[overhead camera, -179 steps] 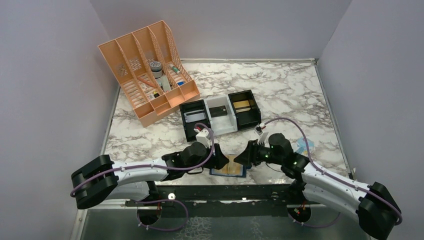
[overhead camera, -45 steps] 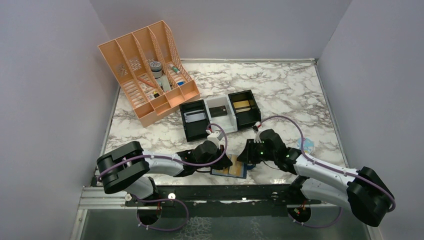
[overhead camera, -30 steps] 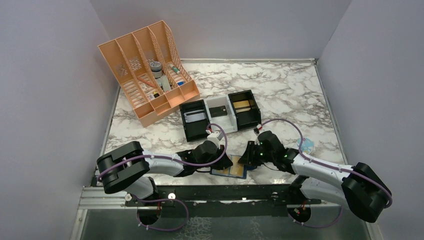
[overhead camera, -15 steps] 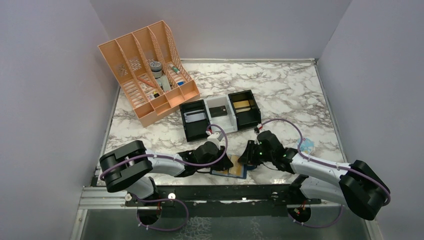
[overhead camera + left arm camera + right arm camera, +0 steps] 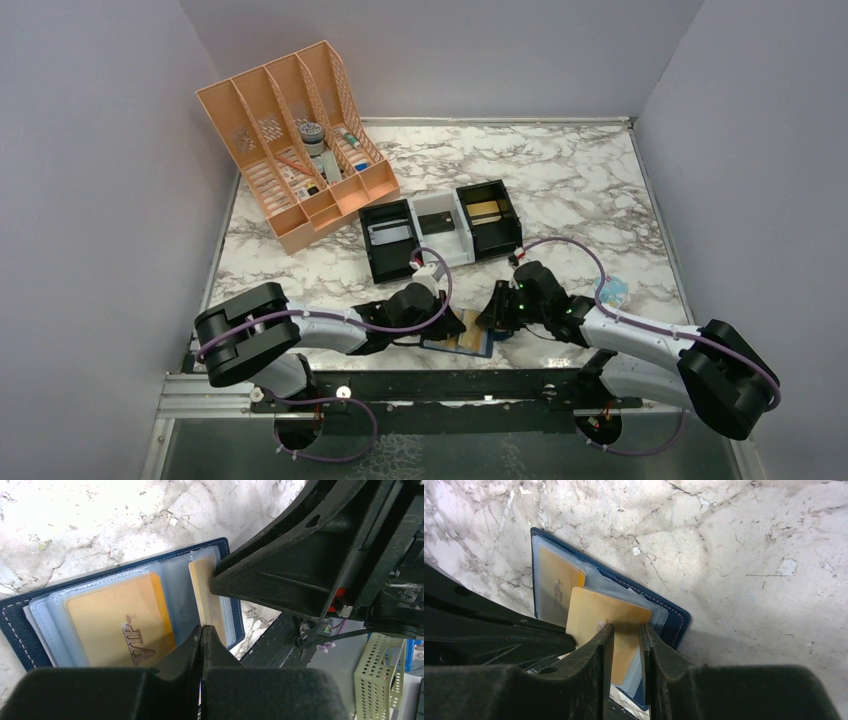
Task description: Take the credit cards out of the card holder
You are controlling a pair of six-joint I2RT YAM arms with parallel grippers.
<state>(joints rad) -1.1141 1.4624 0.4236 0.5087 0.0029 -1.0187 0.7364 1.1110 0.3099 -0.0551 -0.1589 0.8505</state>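
The card holder (image 5: 481,347) lies open at the table's near edge, navy with clear blue-grey pockets (image 5: 50,605). A gold credit card marked VIP (image 5: 115,625) sits in one pocket. A second tan credit card (image 5: 594,607) sticks out of the other pocket at a slant. My left gripper (image 5: 201,628) is shut, its tips closed on this card's near end (image 5: 202,590). My right gripper (image 5: 625,626) stands over the same card from the other side, jaws a little apart, the card showing between them. Both grippers meet over the holder in the top view, left (image 5: 458,327) and right (image 5: 490,320).
Three box trays stand side by side behind the holder, black (image 5: 388,245), white (image 5: 438,228) and black (image 5: 490,215). An orange slotted rack (image 5: 295,140) stands at the back left. A small pale blue item (image 5: 612,290) lies to the right. The table's metal front rail (image 5: 420,385) runs just below the holder.
The left jaws have closed tight on the tan card's end within the last second. Both arms have moved lower, and the holder lies where it was.
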